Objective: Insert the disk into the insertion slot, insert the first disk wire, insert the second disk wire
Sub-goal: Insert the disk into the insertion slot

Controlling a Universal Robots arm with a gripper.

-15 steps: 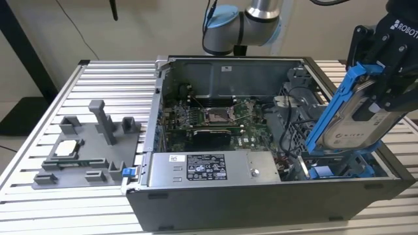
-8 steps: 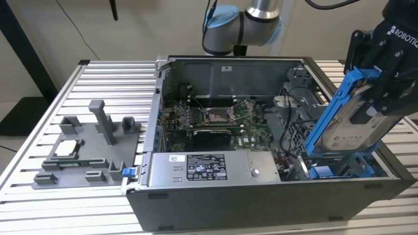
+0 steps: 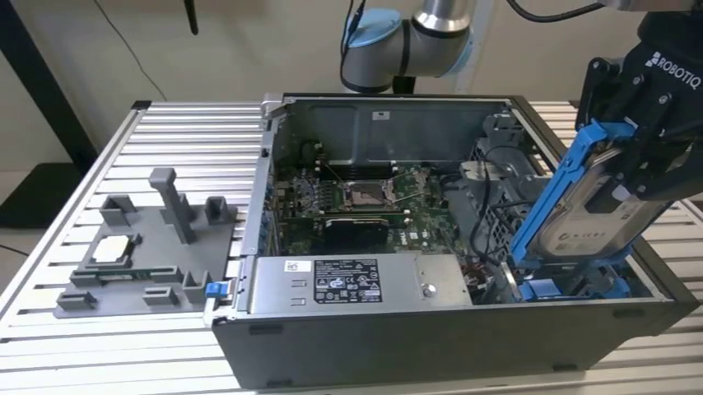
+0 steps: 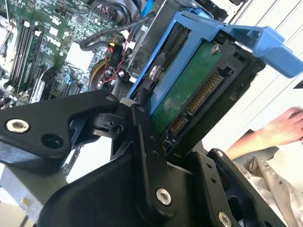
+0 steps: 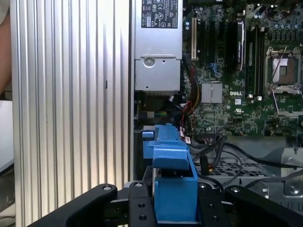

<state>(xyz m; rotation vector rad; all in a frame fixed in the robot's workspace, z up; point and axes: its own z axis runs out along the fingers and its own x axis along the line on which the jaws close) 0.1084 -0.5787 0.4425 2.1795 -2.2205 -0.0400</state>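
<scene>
while the disk tilts over its bay, no step is finished

as i stand by the open computer case (image 3: pixel 439 346), the gripper (image 3: pixel 635 169) at the exterior view's upper right has the disk (image 3: pixel 588 210) pinched by its blue carrier frame. in the first wrist view the black fingers (image 5: pixel 137 208) press in on either side of that frame. the disk stands steeply tilted, its top end leaning toward the exterior view's right. its bottom end is down at the insertion slot (image 3: pixel 598 286) in the lower right of the case, just beside the blue tabs.

i judge step 1 of 3 to be under way and not done, since the drive is not lying flat in the bay. in the second wrist view the disk's connector edge (image 4: pixel 201 94) is bare, with no plug on it, so both wires look left to do. a bundle of coloured wires (image 5: pixel 189 97) lies loose inside the case in the first wrist view. a person's hand (image 4: pixel 286 125) rests beyond the case in the second wrist view.
</scene>
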